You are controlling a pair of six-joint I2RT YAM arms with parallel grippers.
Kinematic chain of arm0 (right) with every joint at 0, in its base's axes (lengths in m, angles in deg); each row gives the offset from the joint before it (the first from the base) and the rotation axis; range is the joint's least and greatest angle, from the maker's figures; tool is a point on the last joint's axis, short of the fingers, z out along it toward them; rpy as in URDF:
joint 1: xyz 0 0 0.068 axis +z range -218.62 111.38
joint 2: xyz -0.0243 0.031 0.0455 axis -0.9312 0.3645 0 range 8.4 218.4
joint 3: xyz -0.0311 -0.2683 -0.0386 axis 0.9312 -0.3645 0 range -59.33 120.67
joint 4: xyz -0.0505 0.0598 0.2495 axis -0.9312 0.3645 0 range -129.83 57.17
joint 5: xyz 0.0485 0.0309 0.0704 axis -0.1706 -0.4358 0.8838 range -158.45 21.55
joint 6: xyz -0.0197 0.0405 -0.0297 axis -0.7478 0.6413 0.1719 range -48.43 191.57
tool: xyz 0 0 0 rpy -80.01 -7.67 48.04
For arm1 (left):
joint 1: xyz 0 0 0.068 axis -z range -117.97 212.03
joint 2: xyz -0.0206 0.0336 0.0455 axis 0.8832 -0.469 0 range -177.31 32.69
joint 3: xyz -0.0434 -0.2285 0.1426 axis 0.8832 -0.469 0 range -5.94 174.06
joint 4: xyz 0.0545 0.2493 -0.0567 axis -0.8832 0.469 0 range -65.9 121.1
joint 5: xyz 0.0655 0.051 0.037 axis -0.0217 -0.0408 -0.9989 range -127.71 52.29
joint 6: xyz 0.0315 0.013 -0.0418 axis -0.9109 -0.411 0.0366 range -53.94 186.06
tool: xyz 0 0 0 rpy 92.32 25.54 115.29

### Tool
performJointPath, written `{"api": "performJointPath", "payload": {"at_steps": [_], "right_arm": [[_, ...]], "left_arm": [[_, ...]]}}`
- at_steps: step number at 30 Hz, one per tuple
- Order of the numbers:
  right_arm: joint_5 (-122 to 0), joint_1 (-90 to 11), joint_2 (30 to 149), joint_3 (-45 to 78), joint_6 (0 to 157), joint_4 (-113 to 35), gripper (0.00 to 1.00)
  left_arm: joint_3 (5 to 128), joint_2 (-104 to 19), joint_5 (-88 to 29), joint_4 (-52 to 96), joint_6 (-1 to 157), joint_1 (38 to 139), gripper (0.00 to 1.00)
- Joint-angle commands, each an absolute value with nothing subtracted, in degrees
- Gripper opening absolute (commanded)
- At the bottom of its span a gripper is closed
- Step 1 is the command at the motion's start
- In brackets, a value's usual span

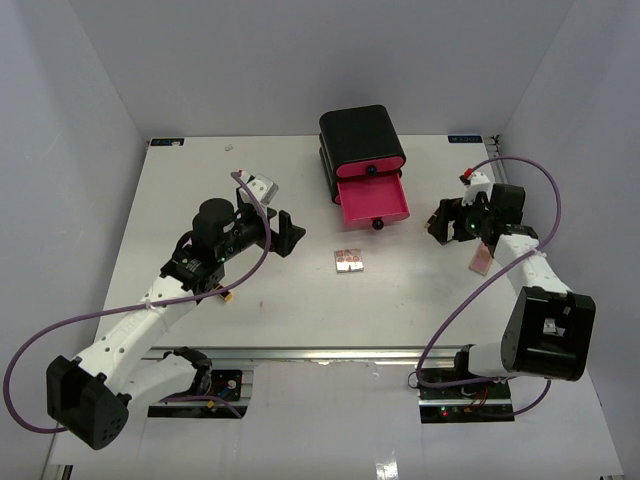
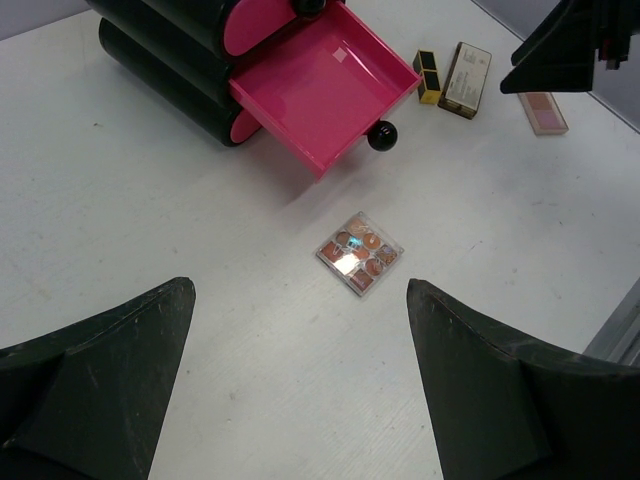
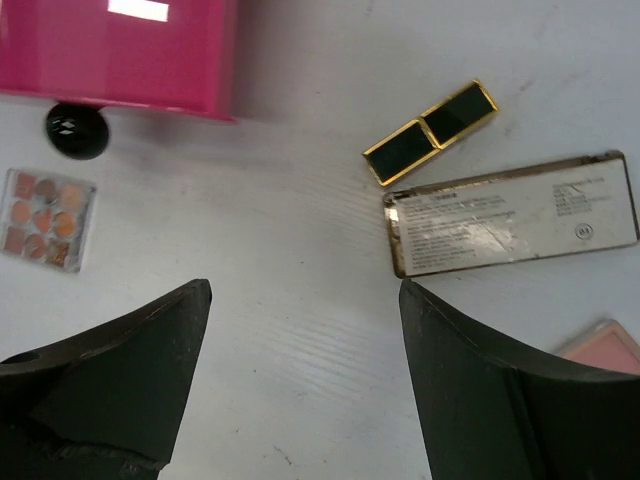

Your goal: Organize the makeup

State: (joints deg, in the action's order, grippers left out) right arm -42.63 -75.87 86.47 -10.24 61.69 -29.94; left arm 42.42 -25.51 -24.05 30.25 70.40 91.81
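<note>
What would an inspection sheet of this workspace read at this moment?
Surface: white table, matt, lightly marked.
Job's things: square palette alone mid-table; lipstick tube, tan compact, pink compact grouped right of the drawer box; its open drawer holds nothing.
Clutter: small black-and-gold item by the left arm; small scrap at the table's back left.
Grippers: left gripper and right gripper both open, holding nothing.
Cables: purple cables loop beside both arms, off the makeup.
Surroundings: plain pale walls.

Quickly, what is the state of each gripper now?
Left black two-finger gripper: open, holding nothing.
Right black two-finger gripper: open, holding nothing.
</note>
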Motion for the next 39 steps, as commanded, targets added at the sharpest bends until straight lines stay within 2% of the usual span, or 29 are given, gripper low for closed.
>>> {"api": "performJointPath", "payload": {"at_steps": [1, 8, 14, 23, 32, 39], "right_arm": [[-54.5, -76.1, 90.3, -5.2, 69.0, -32.8, 0.82], [-66.5, -76.2, 96.2, -1.5, 77.3, -32.7, 0.84], [-65.1, -76.1, 100.4, 2.7, 81.1, -33.2, 0.84], [-63.6, -73.5, 112.3, 13.5, 79.6, -30.2, 0.75], [-68.0, -73.0, 117.0, 14.8, 82.0, -30.3, 0.71], [-64.7, -71.7, 119.3, 15.4, 82.8, -30.3, 0.7]], "left_arm": [[43.1, -23.2, -21.2, 29.7, 71.6, 91.6, 0.98], [43.3, -21.6, -19.5, 29.6, 72.1, 91.6, 0.98], [43.2, -20.8, -19.3, 29.4, 72.2, 91.6, 0.98], [43.1, -21.1, -19.4, 29.5, 72.1, 91.3, 0.98], [43.1, -21.2, -19.9, 29.7, 71.8, 90.8, 0.98], [43.1, -21.4, -19.9, 29.8, 71.7, 90.7, 0.98]]}}
